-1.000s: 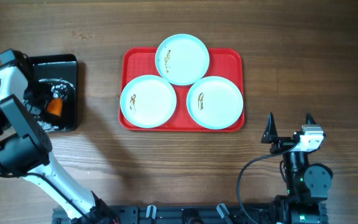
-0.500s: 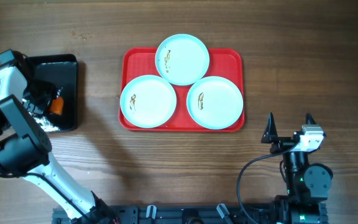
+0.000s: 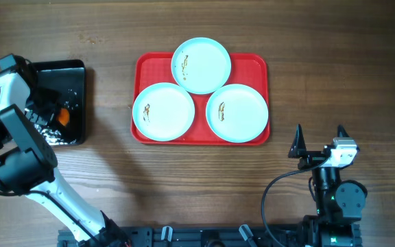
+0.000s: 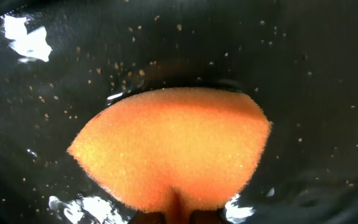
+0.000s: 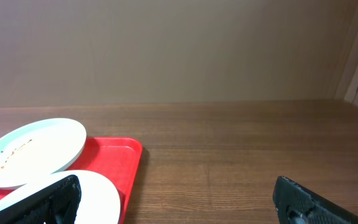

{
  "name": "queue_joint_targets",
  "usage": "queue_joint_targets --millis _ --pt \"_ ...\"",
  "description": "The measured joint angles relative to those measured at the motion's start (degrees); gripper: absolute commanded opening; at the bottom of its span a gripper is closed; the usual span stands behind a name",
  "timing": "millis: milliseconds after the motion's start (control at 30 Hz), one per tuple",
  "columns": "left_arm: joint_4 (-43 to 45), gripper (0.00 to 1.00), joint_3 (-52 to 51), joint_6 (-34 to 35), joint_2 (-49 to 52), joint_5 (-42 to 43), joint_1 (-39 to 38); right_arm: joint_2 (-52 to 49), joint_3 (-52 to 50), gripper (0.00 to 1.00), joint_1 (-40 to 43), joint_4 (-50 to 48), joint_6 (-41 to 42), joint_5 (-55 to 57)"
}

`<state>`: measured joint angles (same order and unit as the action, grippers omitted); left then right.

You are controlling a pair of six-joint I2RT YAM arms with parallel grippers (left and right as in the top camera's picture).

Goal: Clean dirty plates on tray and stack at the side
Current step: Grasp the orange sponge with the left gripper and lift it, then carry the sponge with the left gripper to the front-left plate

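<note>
Three pale plates lie on the red tray: one at the back, one front left, one front right, each with a small brown smear. My left gripper is down in the black bin, far left of the tray. It is shut on an orange sponge. The left wrist view shows the sponge pinched at its base between the fingertips of that gripper. My right gripper stands open and holds nothing, near the tray's front right corner.
Wet glints and small specks cover the floor of the bin. In the right wrist view the tray and two plates sit left of the open gripper, with bare wooden table ahead and to the right.
My left gripper has closed on the sponge inside the bin, squeezing it narrower. The right arm, plates and tray have not moved.
</note>
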<state>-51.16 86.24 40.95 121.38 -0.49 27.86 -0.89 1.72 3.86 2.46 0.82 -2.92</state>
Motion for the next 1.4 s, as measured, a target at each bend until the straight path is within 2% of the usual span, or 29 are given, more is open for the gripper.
queue_joint_targets --millis 167,400,500,700,833,967,1100,1300,1400 --pt "-0.2 0.04 1.1 -0.4 -2.2 3.3 0.0 0.0 0.0 1.0 0.0 0.0 0.0 0.0" --pt "3.7 0.04 3.1 -0.7 -16.0 6.0 -0.1 0.0 0.0 1.0 0.0 0.0 0.0 0.0" --pt "3.6 0.04 4.1 -1.4 -19.4 4.6 -0.8 0.0 0.0 1.0 0.0 0.0 0.0 0.0" --pt "5.4 0.04 -2.0 -2.2 -14.8 -3.8 -4.1 0.0 0.0 1.0 0.0 0.0 0.0 0.0" --pt "2.8 0.04 -6.4 -2.6 -8.7 -5.4 -4.7 0.0 0.0 1.0 0.0 0.0 0.0 0.0" --pt "0.3 0.04 -6.4 -2.7 -8.9 -5.9 -4.6 0.0 0.0 1.0 0.0 0.0 0.0 0.0" --pt "-0.1 0.04 -3.3 -3.4 -13.6 -5.6 -4.6 0.0 0.0 1.0 0.0 0.0 0.0 0.0" --pt "3.6 0.04 0.2 -4.7 -26.7 -5.5 -5.7 0.0 0.0 1.0 0.0 0.0 0.0 0.0" --pt "5.4 0.04 -1.7 -4.8 -27.3 -5.5 -7.1 0.0 0.0 1.0 0.0 0.0 0.0 0.0"
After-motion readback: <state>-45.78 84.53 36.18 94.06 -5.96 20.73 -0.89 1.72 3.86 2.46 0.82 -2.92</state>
